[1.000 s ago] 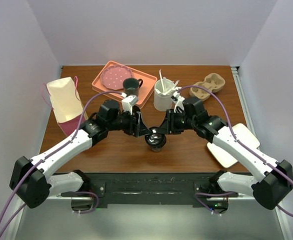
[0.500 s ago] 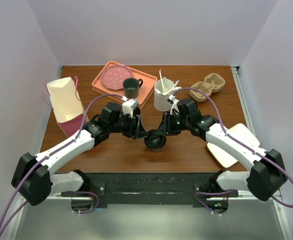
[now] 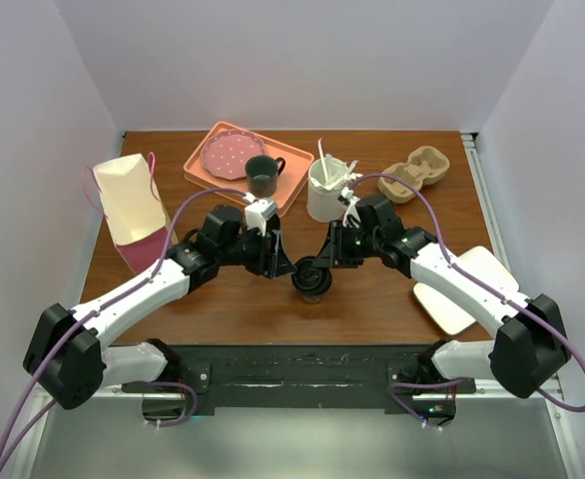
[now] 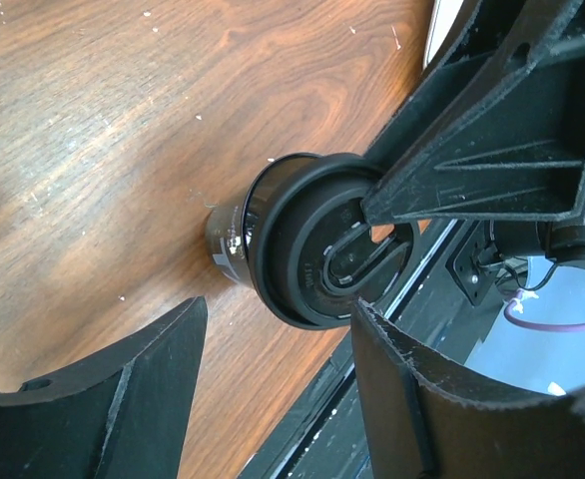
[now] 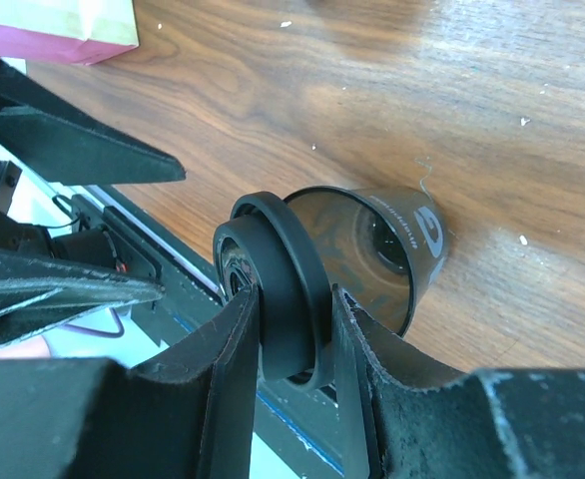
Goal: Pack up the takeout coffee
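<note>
**A:** Where's the cup?

**B:** Upright on the surface, right of the bag and nearer the arm bases, with its lid off.

**A:** Who has it?

**B:** The right gripper pinches the lid's rim. The left gripper sits just beside the cup on the bag side, jaws spread and touching nothing.

**A:** Which step?

**B:** Putting the lid on the cup, I'd judge — it isn't in the bag yet.

**A:** Next?

**B:** Probably the left gripper closes around the cup wall, then, once the lid is on, a level carry to the bag — a rim pinch alone could pop the lid.
</note>
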Motion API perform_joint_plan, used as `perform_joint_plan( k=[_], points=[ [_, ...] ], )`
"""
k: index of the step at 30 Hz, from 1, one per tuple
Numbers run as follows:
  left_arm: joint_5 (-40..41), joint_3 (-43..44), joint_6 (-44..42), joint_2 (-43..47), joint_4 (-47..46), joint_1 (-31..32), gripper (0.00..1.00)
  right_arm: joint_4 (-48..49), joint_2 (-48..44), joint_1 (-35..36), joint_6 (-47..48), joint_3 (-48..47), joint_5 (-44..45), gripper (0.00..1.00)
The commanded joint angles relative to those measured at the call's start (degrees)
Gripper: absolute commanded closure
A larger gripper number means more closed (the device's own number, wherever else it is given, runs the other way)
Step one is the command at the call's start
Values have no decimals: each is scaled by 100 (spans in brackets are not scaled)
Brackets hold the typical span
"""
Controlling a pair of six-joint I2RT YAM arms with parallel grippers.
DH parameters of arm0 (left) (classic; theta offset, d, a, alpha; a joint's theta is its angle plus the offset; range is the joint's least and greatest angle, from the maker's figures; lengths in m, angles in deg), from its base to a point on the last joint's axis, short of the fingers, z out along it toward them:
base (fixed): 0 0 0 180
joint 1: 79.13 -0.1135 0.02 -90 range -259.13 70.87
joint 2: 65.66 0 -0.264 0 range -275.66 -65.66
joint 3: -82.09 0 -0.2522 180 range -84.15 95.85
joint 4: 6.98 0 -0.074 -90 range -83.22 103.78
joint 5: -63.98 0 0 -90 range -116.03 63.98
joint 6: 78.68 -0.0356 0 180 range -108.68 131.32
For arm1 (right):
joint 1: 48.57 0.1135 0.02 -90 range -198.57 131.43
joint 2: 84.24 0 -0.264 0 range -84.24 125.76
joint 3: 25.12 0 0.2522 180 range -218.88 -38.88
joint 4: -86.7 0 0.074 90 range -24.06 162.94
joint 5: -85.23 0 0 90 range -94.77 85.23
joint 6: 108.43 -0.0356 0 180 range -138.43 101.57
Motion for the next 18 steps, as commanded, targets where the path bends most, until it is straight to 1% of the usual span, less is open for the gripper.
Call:
perform_joint_plan(
  k=[1,13,18],
  points=[
    [-200,-113,-57,-16,-413,14,36,62,58,-75,73,-99,-38,78],
    [-341,-96,-13,-288,-536,14,39,53,137,-181,161,-47,-91,75],
    [-376,-105,4,-341,-563,22,41,62,137,-225,169,-20,-126,73]
  ],
)
